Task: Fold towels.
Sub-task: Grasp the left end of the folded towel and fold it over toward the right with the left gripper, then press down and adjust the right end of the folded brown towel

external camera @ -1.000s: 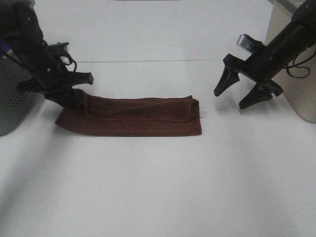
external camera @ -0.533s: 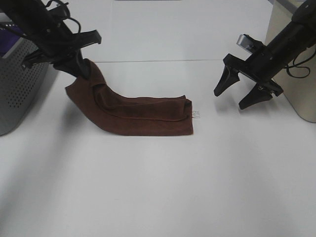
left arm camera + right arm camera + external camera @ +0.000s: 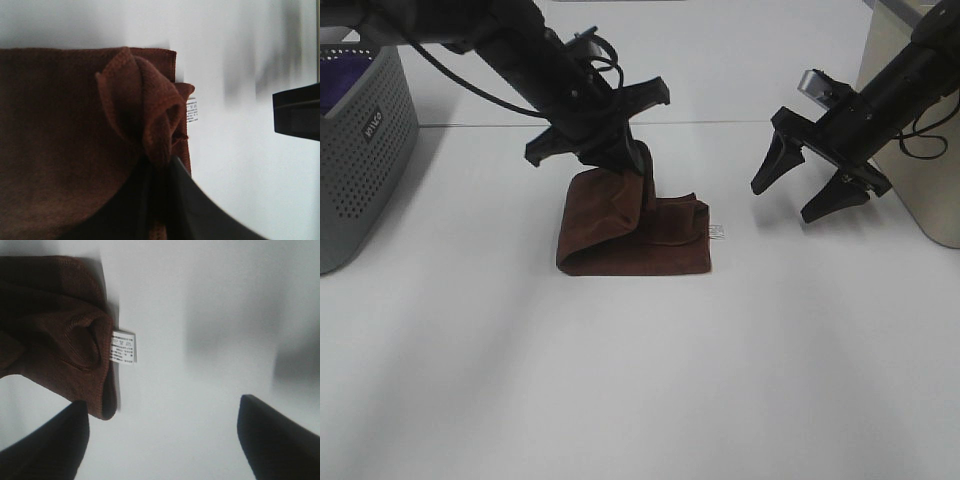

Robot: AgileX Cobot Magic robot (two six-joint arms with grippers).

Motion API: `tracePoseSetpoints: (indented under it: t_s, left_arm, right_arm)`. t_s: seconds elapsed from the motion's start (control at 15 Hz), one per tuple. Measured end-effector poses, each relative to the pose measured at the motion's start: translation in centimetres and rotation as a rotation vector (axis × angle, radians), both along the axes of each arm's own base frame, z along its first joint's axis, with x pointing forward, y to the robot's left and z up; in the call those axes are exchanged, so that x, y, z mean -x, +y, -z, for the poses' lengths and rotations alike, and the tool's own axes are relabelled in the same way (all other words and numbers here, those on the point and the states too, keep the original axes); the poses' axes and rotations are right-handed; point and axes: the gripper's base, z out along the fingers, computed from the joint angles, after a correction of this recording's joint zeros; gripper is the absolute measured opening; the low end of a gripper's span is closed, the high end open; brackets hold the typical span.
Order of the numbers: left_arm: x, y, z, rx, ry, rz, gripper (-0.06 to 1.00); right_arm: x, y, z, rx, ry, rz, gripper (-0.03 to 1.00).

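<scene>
- We see our left claw [image 3: 636, 165] clamped on one end of the brown towel [image 3: 620, 240], holding it raised above the rest.
- The towel lies mid-way across the worktop [image 3: 640, 380], nearer the far edge, its white tag [image 3: 717, 231] toward the right edge.
- Our right claw [image 3: 787, 200] hangs spread wide, holding nothing, near the tag but apart.

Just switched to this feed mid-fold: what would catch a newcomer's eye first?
The left gripper, reaching toward the middle of the white table, is shut on one end of the dark brown towel and holds it raised over the rest, which lies on the table. To the right, the right gripper hangs open, apart from the towel and beyond its small white tag. A grey basket stands at the far left.
</scene>
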Motion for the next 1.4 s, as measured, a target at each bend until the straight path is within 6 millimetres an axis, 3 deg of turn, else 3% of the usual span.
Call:
tracePoseSetpoints:
  t_s: [0.13, 0.27, 0.4, 0.53, 0.67, 0.87, 1.07, 1.2, 1.4]
  left_arm:
    - [0.0, -1.4, 1.7, 0.031, 0.031, -0.026, 0.28]
    - [-0.1, -2.2, 2.2, 0.101, 0.056, -0.065, 0.60]
    - [-0.4, -2.5, 1.4, 0.145, 0.023, -0.051, 0.72]
    - [-1.1, -2.2, -0.2, 0.139, -0.060, 0.043, 0.74]
    - [-2.2, -0.5, -1.9, 0.091, -0.120, 0.123, 0.74]
    - [-4.2, 4.1, -3.0, -0.020, -0.151, 0.126, 0.74]
    - [-5.2, 8.3, -2.5, -0.118, -0.112, 0.093, 0.74]
    - [-5.4, 9.9, -2.3, -0.149, -0.083, 0.065, 0.74]
    - [-5.2, 10.2, -2.1, -0.184, -0.061, 0.079, 0.74]
  right_arm:
    - [0.1, 0.0, 0.0, -0.007, 0.009, -0.004, 0.77]
    - [0.1, 0.2, -0.2, -0.031, 0.017, 0.002, 0.77]
    - [0.1, 0.5, -0.4, -0.068, 0.026, 0.011, 0.77]
    - [0.3, 1.0, -1.0, -0.140, 0.020, -0.014, 0.77]
    - [0.1, 2.4, -2.2, -0.248, -0.023, -0.026, 0.77]
    - [0.9, 7.9, -2.7, -0.319, -0.046, -0.135, 0.77]
    - [2.2, 14.5, -3.0, -0.376, -0.138, -0.242, 0.77]
    - [1.9, 16.3, -1.6, -0.423, -0.164, -0.214, 0.77]
    - [1.3, 15.9, 2.0, -0.404, -0.121, -0.168, 0.77]
